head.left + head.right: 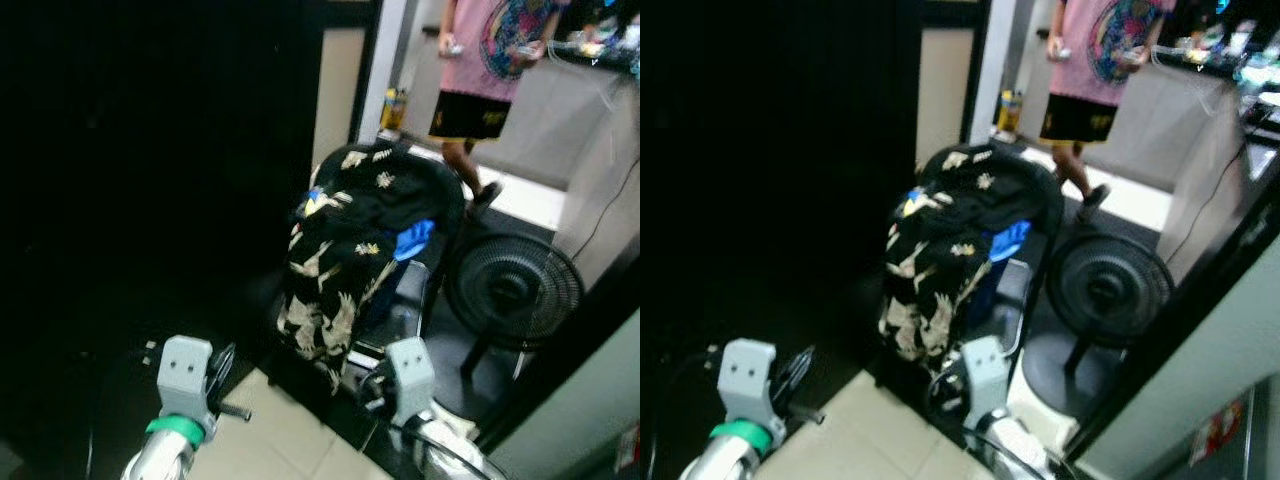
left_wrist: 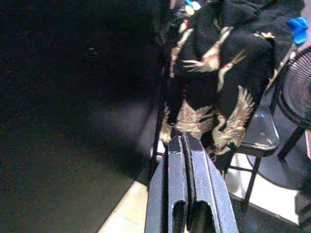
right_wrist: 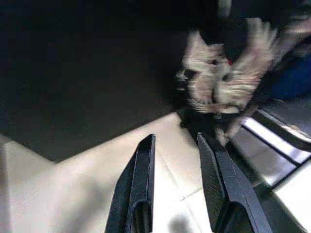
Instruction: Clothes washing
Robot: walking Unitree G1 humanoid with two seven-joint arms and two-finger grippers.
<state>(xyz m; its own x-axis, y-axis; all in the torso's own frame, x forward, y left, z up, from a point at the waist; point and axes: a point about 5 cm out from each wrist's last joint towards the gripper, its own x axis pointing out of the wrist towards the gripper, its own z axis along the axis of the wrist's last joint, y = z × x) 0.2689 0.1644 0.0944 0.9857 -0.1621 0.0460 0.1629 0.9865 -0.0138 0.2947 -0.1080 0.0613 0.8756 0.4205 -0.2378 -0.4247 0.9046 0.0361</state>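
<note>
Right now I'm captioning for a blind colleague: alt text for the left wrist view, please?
A black shirt printed with cranes hangs over a chair, ahead of the left gripper, whose black fingers are pressed together. A fan stands beside the chair; the rest is dark.

The garment (image 1: 340, 255) draped over the chair (image 1: 440, 200) looks like soft, matt black cloth printed with cream cranes, and a small piece of bright blue cloth (image 1: 412, 238) lies among its folds at about three o'clock of it. The left hand (image 2: 186, 145) has matt dark plastic-looking fingers pressed together, the right hand (image 3: 176, 141) has the same dull black fingers held apart, and both wrists carry pale grey moulded housings above silvery metal arms. The floor (image 3: 97, 184) is smooth, pale tile with a slight sheen, and the fan (image 1: 514, 285) at three o'clock of the chair has a black wire grille.
</note>
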